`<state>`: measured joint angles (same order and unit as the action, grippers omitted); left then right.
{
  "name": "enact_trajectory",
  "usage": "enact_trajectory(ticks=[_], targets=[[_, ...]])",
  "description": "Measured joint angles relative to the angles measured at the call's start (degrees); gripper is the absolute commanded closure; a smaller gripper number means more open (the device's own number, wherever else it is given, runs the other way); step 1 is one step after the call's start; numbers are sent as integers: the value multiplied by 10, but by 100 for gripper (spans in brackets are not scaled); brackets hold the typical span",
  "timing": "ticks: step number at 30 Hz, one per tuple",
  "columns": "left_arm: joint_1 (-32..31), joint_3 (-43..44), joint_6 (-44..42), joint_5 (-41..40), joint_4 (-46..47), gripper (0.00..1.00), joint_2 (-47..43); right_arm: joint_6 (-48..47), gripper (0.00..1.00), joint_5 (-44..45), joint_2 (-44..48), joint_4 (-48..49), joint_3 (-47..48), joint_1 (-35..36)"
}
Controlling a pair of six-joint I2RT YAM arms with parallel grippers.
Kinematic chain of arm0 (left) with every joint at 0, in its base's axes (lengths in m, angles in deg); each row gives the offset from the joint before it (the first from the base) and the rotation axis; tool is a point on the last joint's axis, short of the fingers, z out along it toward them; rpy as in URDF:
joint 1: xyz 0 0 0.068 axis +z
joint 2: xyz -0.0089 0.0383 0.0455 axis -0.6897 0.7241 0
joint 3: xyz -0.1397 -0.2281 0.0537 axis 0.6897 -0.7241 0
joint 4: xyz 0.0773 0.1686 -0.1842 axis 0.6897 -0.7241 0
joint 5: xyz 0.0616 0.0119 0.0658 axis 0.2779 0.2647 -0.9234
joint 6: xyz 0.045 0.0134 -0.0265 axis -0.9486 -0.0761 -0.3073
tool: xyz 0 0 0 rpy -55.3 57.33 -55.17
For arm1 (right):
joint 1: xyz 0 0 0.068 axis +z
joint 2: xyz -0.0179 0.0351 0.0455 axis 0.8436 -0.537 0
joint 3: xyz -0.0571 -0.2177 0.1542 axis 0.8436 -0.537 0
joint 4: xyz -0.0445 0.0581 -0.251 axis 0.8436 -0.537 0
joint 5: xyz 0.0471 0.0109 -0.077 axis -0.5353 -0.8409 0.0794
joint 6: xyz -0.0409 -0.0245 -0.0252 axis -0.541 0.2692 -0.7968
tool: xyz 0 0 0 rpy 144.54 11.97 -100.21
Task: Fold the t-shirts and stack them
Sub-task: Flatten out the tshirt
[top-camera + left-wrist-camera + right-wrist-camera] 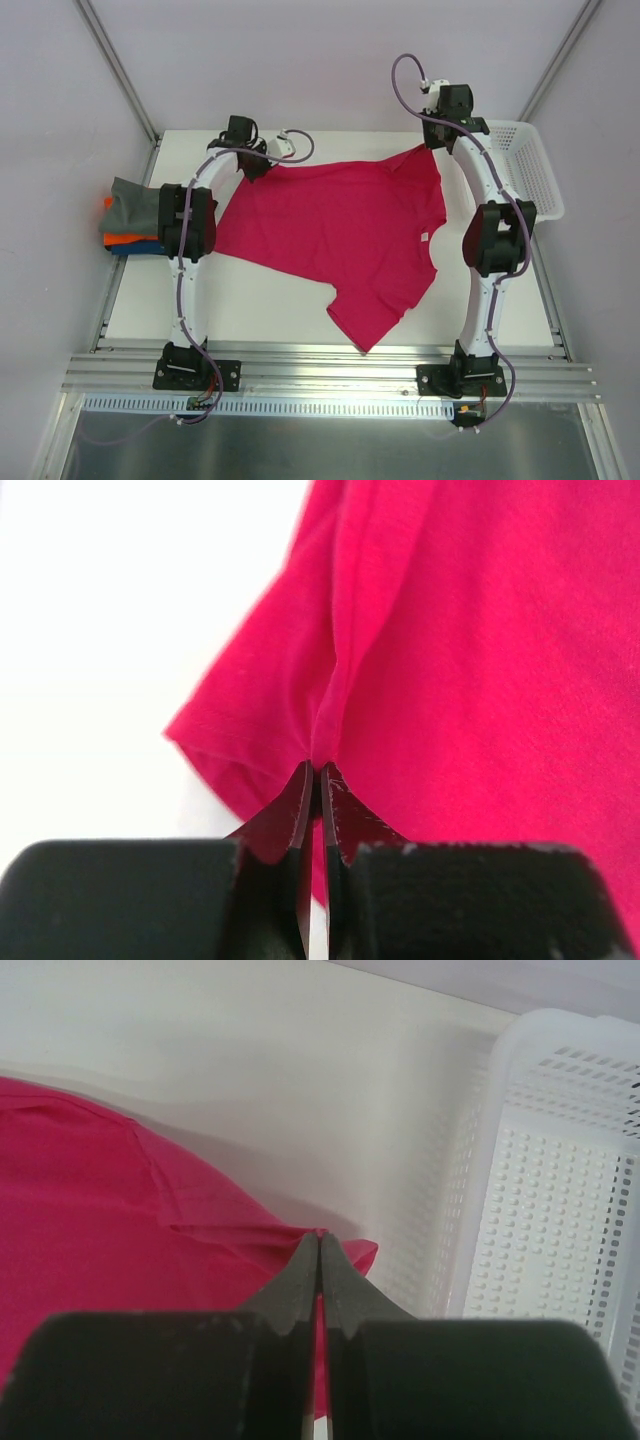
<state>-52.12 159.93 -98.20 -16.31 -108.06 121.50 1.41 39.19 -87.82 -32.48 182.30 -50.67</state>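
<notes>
Soft, light and limp, the magenta t-shirt (340,235) lies spread on the worktop (260,310), best held by its edges: the left hand (315,770) is clamped on its far-left corner, the right hand (320,1238) on the far-right corner, perhaps a sleeve.

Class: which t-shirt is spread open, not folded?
The red t-shirt in the middle; the others lie folded in the stack at the left.

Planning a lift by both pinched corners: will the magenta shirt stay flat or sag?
Probably floppy: the magenta shirt puckers into a ridge at the left tool. It would likely sag between the pinches, near sleeve trailing. The thin corner in the right tool might slip.
</notes>
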Motion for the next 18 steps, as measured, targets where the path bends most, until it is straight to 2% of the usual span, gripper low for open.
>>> enact_trajectory(ticks=[7, 18], targets=[[0, -1, 25, 1, -5, 100, -70, 0, 99, -1, 36, -6, -21, -13], [-9, -107, 17, 0, -4, 100, -299, -9, 99, 6, 202, -18, -43, -60]])
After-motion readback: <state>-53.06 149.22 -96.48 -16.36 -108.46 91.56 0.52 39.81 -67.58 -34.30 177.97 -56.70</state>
